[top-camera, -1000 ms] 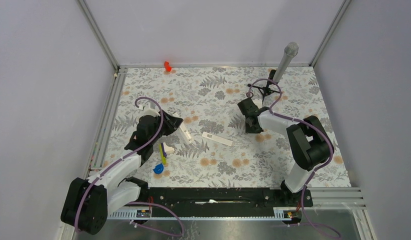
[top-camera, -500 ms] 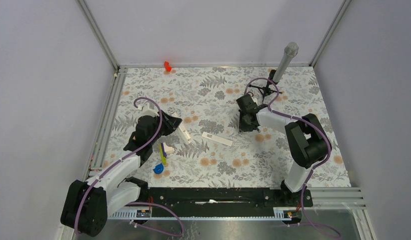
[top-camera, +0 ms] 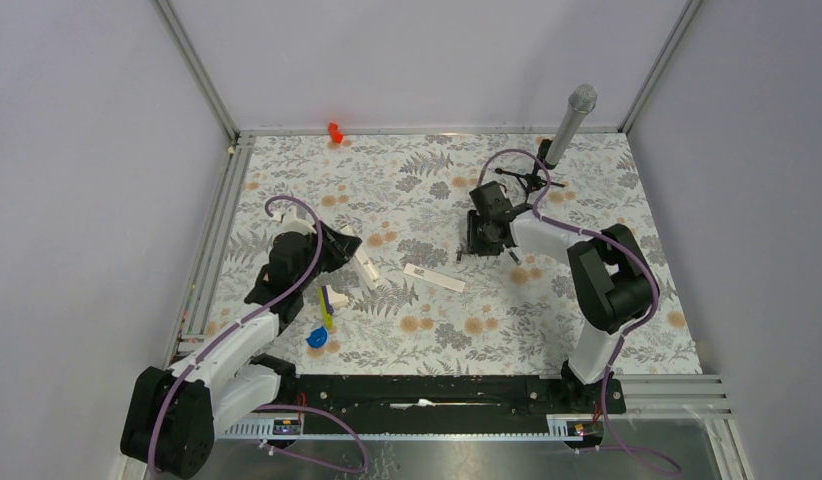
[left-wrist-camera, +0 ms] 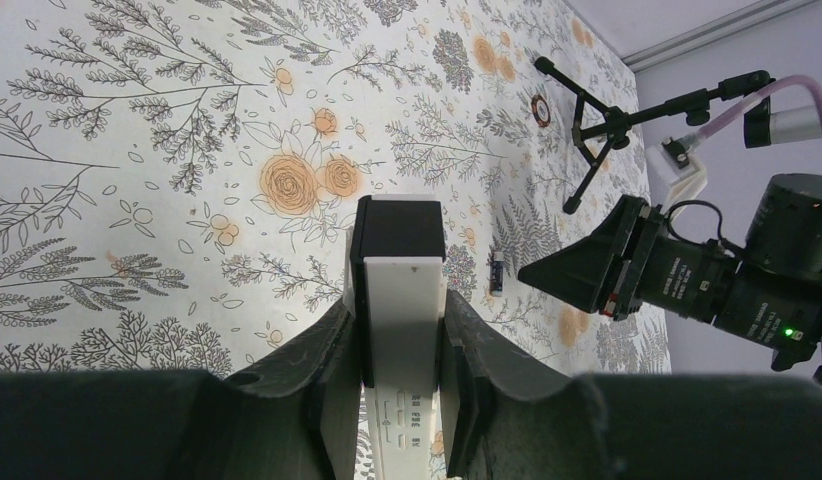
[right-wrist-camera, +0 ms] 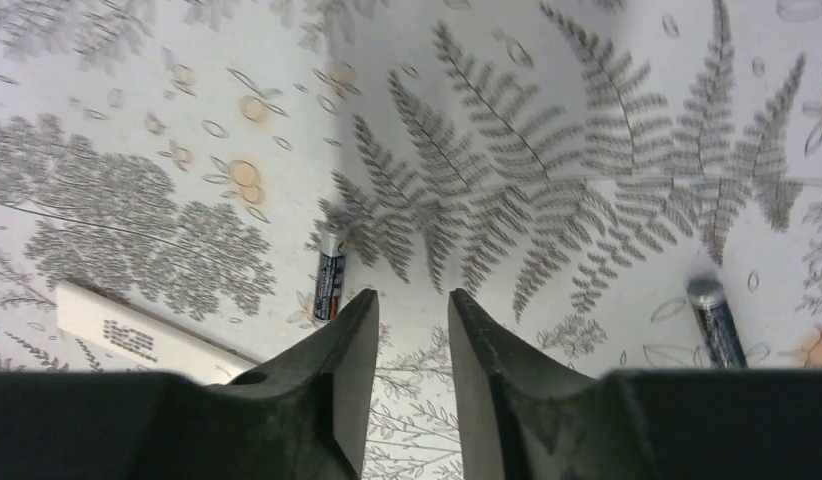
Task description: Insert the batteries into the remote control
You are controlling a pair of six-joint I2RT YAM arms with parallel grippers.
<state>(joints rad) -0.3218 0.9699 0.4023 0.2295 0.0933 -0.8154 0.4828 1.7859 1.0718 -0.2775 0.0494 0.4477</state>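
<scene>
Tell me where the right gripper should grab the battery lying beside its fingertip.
Take the battery at mid-length, jaws closing across its round sides, coming straight down. It lies flat on the table with its length crosswise to how the right gripper closes, so probably only a small sideways shift is needed.
</scene>
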